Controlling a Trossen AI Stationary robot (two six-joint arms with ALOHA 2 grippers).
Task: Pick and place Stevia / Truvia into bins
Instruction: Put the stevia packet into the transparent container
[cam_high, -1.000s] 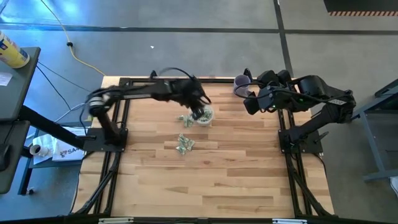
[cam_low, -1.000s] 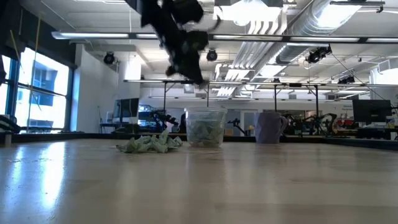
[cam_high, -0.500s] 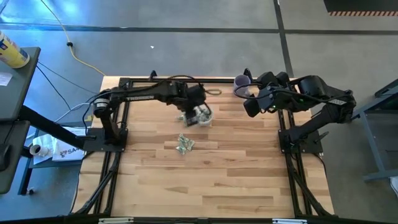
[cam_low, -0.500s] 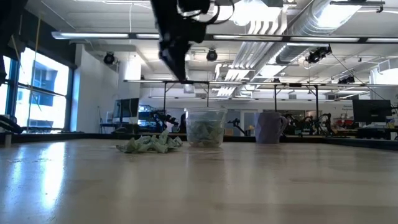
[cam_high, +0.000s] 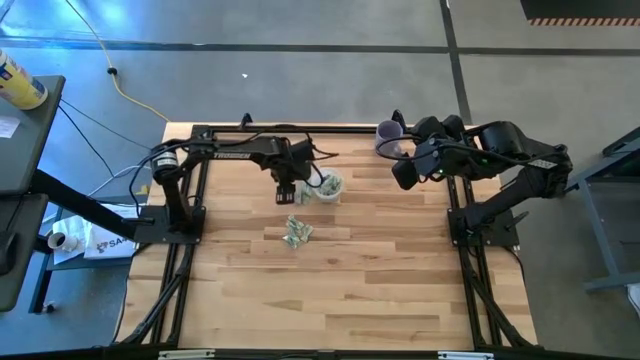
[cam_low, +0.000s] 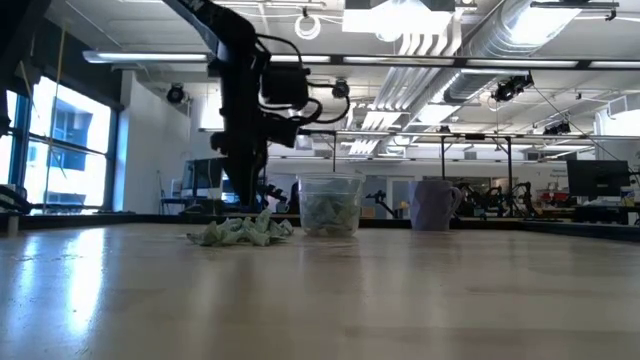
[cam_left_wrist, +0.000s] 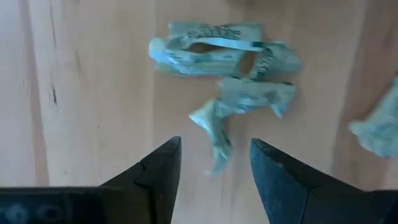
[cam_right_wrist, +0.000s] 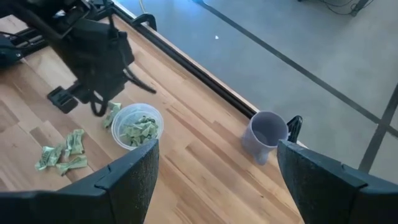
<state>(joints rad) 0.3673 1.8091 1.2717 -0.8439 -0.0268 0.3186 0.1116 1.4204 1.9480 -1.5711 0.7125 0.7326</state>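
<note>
Pale green and white Stevia packets (cam_left_wrist: 224, 56) lie crumpled on the wooden table, one of them (cam_left_wrist: 216, 127) just beyond my left gripper (cam_left_wrist: 214, 168), which points down, open, with nothing between its fingers. In the high view this gripper (cam_high: 287, 192) hangs left of the clear cup (cam_high: 328, 187), the bin, which stands upright with packets inside (cam_right_wrist: 138, 130). A small pile of packets (cam_high: 297, 231) lies nearer the table's front. My right gripper (cam_right_wrist: 217, 186) waits open above the far right of the table (cam_high: 405, 172).
A purple cup (cam_high: 388, 135) stands upright near the table's far edge, right of the clear cup and close to my right arm. One loose packet (cam_right_wrist: 112, 115) lies right beside the clear cup. Bare wood (cam_high: 330, 290) stretches toward the near edge.
My left gripper has gone from above the clear cup toward the table's left edge and down, and now hangs low over the loose packets beside the cup. The cup and the packet pile have stayed in place.
</note>
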